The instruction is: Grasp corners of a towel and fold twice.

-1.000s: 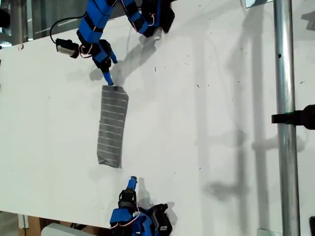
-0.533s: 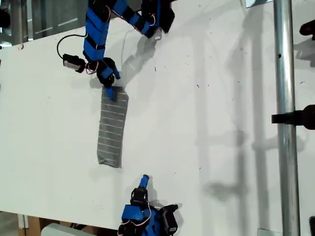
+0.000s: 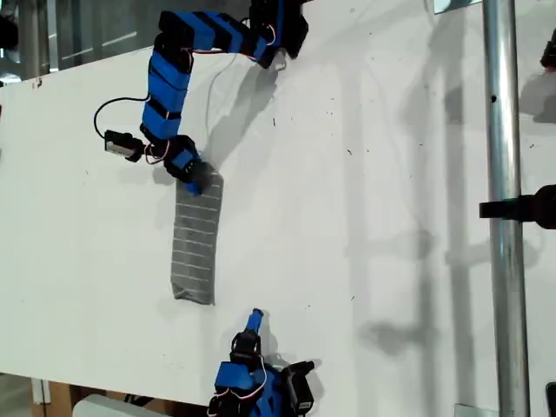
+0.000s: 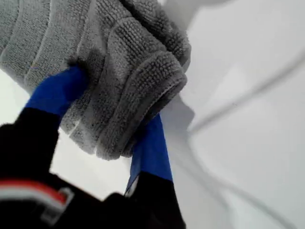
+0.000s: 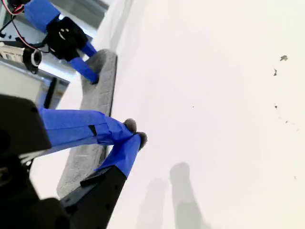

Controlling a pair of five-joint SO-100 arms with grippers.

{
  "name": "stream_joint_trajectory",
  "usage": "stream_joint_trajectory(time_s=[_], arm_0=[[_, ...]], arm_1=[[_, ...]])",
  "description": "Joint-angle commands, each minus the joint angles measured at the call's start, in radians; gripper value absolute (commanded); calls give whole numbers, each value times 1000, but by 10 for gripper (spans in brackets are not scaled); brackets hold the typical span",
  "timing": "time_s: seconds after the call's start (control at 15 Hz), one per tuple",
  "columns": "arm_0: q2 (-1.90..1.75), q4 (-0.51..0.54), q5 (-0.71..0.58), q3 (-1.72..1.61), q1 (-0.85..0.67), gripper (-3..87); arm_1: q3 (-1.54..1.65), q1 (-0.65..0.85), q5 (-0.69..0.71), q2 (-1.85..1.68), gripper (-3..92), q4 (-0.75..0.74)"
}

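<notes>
The towel (image 3: 195, 243) lies folded into a narrow grey striped strip on the white table (image 3: 365, 217), left of centre in the exterior view. My first gripper (image 3: 195, 179) is at the strip's upper end, shut on the bunched layers of the towel (image 4: 128, 67) at a corner. One blue finger (image 4: 57, 93) is on each side of the fabric. My second gripper (image 3: 254, 320) is shut and holds nothing. It hovers past the strip's lower end, its fingertips (image 5: 127, 126) touching. The second wrist view also takes in the towel (image 5: 101, 88) and my first gripper (image 5: 89, 72).
A vertical metal pole (image 3: 508, 217) with a black clamp (image 3: 526, 208) stands at the exterior view's right. The two arm bases sit at the table's upper edge (image 3: 274, 26) and lower edge (image 3: 261, 391). Small dark specks dot the tabletop.
My first gripper dropped from just above the strip's upper end onto it and closed on the fabric; the towel slid slightly downward. My second gripper shifted a little to the exterior view's right.
</notes>
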State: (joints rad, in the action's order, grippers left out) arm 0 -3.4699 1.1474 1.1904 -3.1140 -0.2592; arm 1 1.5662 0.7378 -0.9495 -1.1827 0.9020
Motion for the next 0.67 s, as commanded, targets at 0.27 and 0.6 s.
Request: stream_joint_trajectory(time_s=[0.27, 0.6], arm_0=[[-6, 8, 2, -6, 3, -26], [-6, 9, -3, -6, 6, -26]], arm_1=[[360, 87, 83, -522, -2, 391], [416, 26, 6, -897, -2, 482]])
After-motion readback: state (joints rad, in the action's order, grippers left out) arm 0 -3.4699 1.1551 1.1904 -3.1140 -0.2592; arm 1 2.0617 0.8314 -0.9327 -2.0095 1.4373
